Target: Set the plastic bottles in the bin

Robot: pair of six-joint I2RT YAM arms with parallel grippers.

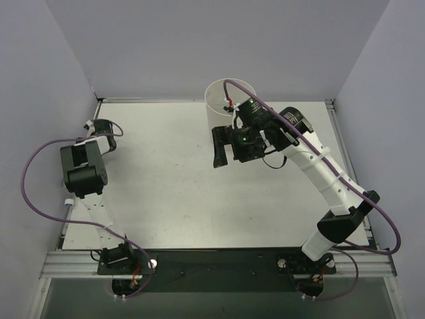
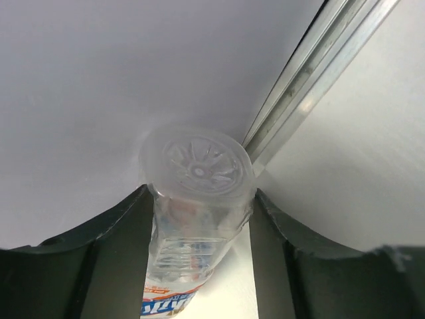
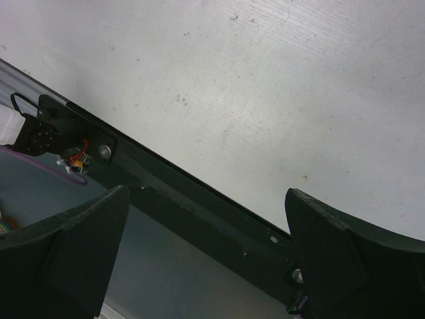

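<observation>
A clear plastic bottle with a blue label lies between my left gripper's fingers, its base toward the wall. My left gripper is shut on it, low over the table at the left side; the bottle is hidden under the gripper in the top view. The off-white bin stands upright at the back centre. My right gripper is open and empty, just in front of the bin, and also shows in the right wrist view. The other two bottles are not in view.
The left wall and an aluminium table rail are close to the left gripper. The right arm's purple cable crosses over the bin's mouth. The right wrist view shows the table's black near edge.
</observation>
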